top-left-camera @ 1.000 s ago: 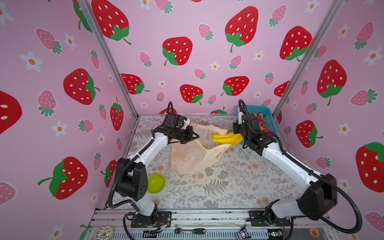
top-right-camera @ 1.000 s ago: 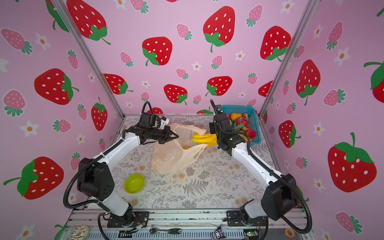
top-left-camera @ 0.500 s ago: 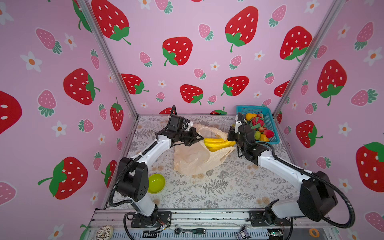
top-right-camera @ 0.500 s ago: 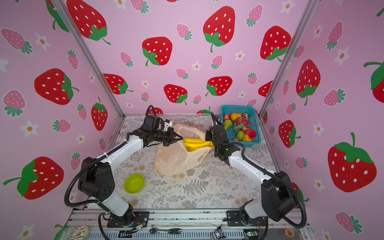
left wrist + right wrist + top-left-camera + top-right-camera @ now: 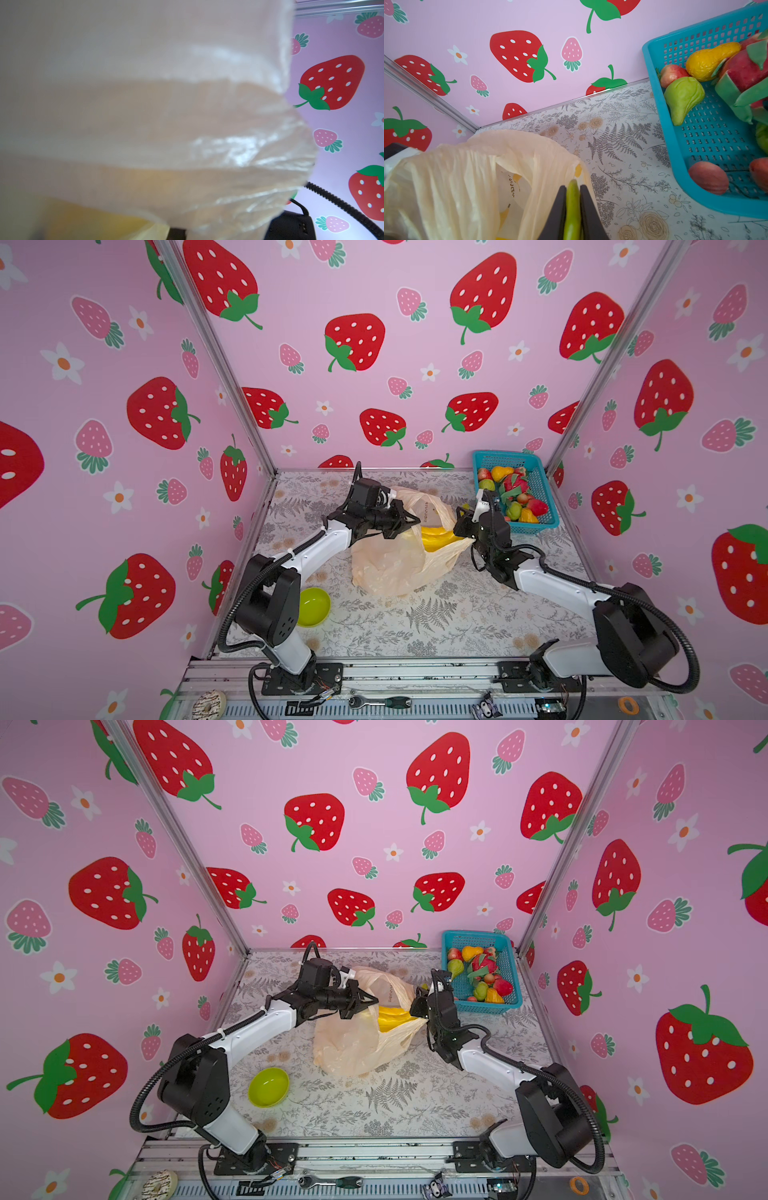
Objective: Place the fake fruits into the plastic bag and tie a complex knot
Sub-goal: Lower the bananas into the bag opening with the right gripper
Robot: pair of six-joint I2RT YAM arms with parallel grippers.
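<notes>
bananas [image 5: 436,537]: beside basket [image 5: 536,526] → in plastic bag [image 5: 386,568] mouth | right fingers [image 5: 557,214]: shifted left, carrying them

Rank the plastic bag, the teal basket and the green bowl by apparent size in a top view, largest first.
1. plastic bag
2. teal basket
3. green bowl
The basket sits farther back, so it may look smaller than it is.

Pale-peach bag [image 5: 386,568], yellow bananas [image 5: 436,537], teal basket [image 5: 503,454], lime-green bowl [image 5: 313,608].
</notes>
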